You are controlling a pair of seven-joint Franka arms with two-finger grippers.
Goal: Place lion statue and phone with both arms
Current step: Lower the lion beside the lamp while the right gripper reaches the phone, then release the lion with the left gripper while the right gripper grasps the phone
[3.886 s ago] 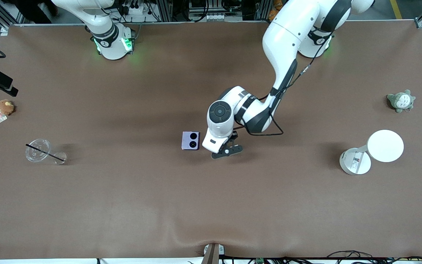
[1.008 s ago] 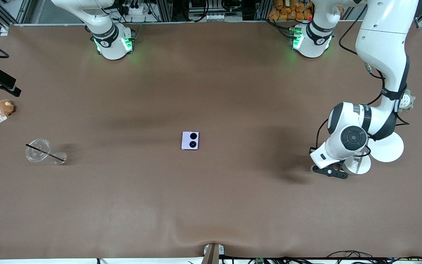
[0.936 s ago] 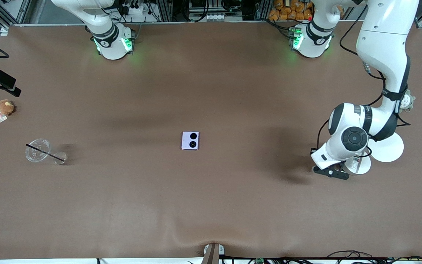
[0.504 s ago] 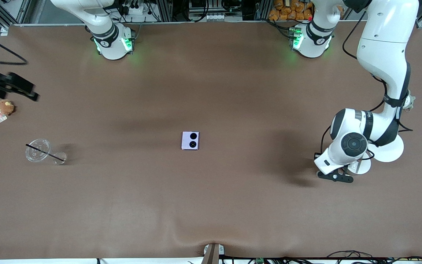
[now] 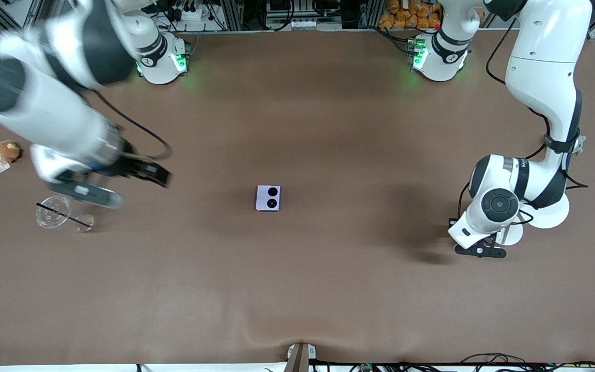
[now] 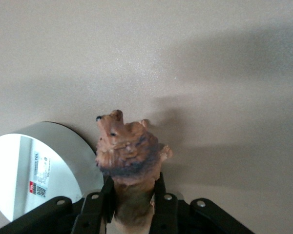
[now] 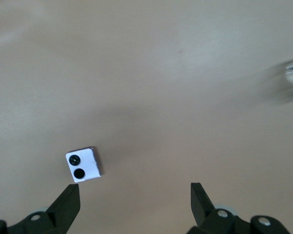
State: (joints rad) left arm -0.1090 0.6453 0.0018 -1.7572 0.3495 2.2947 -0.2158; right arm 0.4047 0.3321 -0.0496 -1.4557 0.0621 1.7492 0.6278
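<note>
The lion statue (image 6: 129, 161) is gripped by the left end effector (image 5: 481, 251) beside the lamp base (image 6: 34, 175), while the right end effector (image 5: 91, 194) (fingers spread wide) is held over the worktop (image 5: 297, 284), well apart from the phone (image 5: 268, 198).

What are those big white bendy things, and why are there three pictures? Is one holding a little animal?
Those are two robot arms standing at a brown table. The big picture looks down from a camera high above. The other two come from small cameras on each arm's wrist, looking past its fingers.

Yes! The left gripper is shut on a tiny lion statue, held over the table next to a white lamp. The right gripper is open and empty, up over the table near a clear cup with a black straw.

In the middle lies a small purple phone with two black camera circles. A little brown plush sits at the right arm's end of the table.
</note>
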